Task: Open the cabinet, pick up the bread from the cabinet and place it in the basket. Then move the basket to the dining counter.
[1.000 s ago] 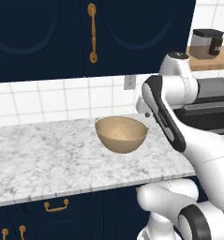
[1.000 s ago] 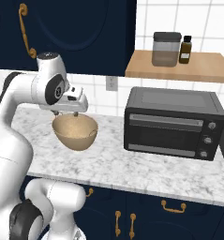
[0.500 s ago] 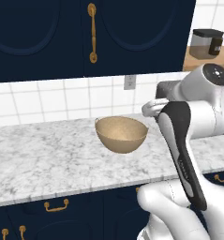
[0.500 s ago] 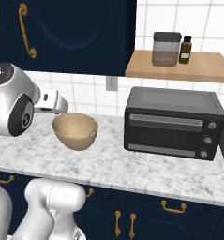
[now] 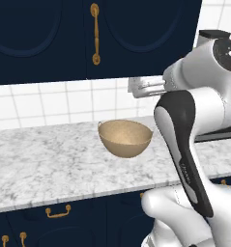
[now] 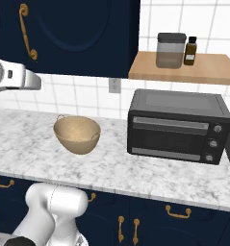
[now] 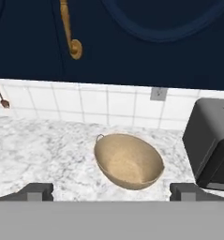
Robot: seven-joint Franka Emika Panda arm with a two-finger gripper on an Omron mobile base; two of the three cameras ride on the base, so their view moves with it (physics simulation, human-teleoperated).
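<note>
Now basket [image 7: 128,160] ahead of wide-open claw [image 7: 108,191], seemingly untouched.

Even flat rendered light, sharp focus, faint shadows

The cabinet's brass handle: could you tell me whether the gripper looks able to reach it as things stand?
Probably yes. The gripper is open and empty, facing the cabinet, and nothing lies between it and the brass handle above the basket.
</note>
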